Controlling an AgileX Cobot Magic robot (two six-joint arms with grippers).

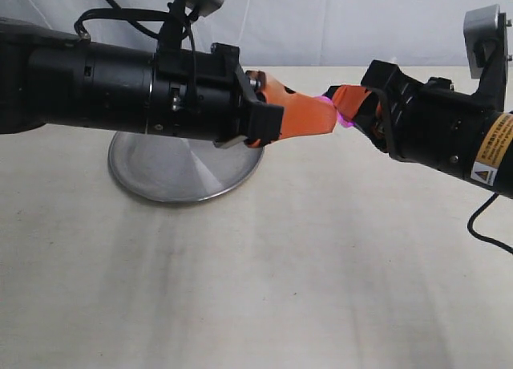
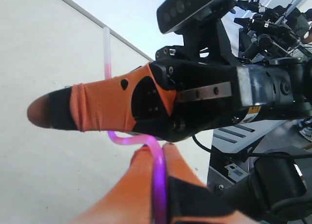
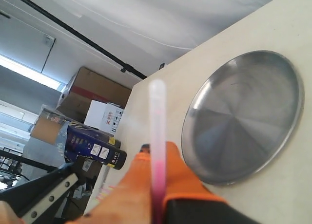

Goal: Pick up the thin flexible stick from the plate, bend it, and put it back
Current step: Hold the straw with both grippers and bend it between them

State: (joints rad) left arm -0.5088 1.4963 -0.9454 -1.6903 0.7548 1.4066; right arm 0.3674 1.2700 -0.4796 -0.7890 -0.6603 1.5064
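Observation:
Both grippers meet in the air to the right of the plate [image 1: 180, 172], each shut on the thin flexible stick. My left gripper [image 2: 157, 153] pinches the glowing pink stick [image 2: 159, 180] between its orange fingers. Just past those fingertips the stick kinks sideways [image 2: 124, 140] and passes behind the right gripper's orange finger [image 2: 97, 107]. Its pale tip [image 2: 106, 41] sticks out beyond. In the right wrist view my right gripper [image 3: 156, 156] clamps the stick [image 3: 157, 131], and the steel plate [image 3: 243, 121] lies bare below. From outside, the left gripper [image 1: 321, 116] and right gripper [image 1: 343, 103] nearly touch, with a little pink stick [image 1: 346, 119] showing.
The beige table [image 1: 280, 273] spreads in front of the arms. Beyond its left end stand cardboard boxes [image 3: 92, 95] and dark cans [image 3: 95, 148]. A white backdrop [image 1: 345, 24] hangs behind the table's far edge. Cables and machinery [image 2: 273, 151] sit off the table on the right arm's side.

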